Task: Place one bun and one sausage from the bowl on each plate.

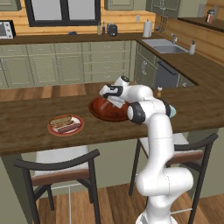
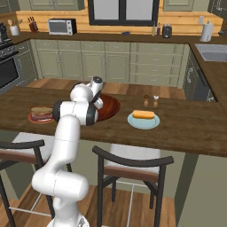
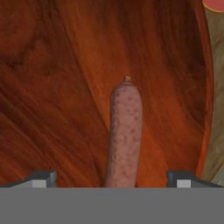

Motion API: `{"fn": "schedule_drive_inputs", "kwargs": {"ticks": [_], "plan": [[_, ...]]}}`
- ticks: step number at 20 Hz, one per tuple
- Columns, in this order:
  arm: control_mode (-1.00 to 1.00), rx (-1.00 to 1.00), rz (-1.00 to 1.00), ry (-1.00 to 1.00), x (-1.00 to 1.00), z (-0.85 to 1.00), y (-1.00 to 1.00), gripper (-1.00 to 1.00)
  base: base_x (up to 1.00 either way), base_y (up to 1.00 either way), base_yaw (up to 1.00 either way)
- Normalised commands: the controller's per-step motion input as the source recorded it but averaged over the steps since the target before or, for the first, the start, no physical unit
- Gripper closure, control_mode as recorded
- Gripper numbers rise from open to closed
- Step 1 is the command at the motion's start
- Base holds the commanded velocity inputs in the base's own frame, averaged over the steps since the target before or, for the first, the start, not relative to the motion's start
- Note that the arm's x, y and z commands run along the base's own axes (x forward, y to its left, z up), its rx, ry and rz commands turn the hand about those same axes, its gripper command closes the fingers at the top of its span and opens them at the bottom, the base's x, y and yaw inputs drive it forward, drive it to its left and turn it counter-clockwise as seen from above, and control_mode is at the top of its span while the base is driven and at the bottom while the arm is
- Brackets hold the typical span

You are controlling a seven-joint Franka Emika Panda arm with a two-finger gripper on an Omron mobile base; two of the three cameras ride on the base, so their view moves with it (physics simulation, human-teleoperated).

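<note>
Fingers (image 3: 40, 179) stand wide apart at the bottom of the hand view, one tip at each side, with a sausage (image 3: 124, 131) lying between them and touched by neither. That sausage is slender, pinkish red-brown and mottled, with a small knotted nub at its far end; it runs straight away from the hand across the floor of the bowl (image 3: 52, 87). The bowl's inside is glossy reddish-brown wood with a strong curved grain, and its rim sweeps down the right side of the hand view, with a strip of the counter (image 3: 216, 131) beyond it.

In the left base view the hand hangs over the bowl (image 1: 103, 114), which sits on the wooden counter (image 1: 26, 127) near its middle. To the left, close beside the bowl, a red-rimmed plate (image 1: 65, 125) carries a tan-brown bun (image 1: 61, 120) and a dark sausage (image 1: 70, 128) side by side. In the right base view the pale teal plate (image 2: 143, 121) lies to the right of the bowl (image 2: 110, 108), near but not touching, and bears a yellow-orange bun (image 2: 143, 115) alone. Two small shakers (image 2: 150, 101) stand just behind that plate. Bare counter lies between bowl and teal plate, and the counter's near edge runs above two chairs (image 2: 133, 164).
</note>
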Motion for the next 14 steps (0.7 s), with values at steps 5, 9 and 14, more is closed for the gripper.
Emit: {"fn": "schedule_drive_inputs", "kwargs": {"ticks": [5, 9, 14], "plan": [[-1.00, 0.00, 0.00, 0.00, 0.04, -0.04, 0.04, -1.00, 0.00, 0.00, 0.00], [-1.00, -0.01, 0.00, 0.00, 0.10, -0.02, 0.05, -1.00, 0.00, 0.00, 0.00], [-1.00, 0.00, 0.00, 0.00, 0.08, -0.09, 0.03, -1.00, 0.00, 0.00, 0.00]]}}
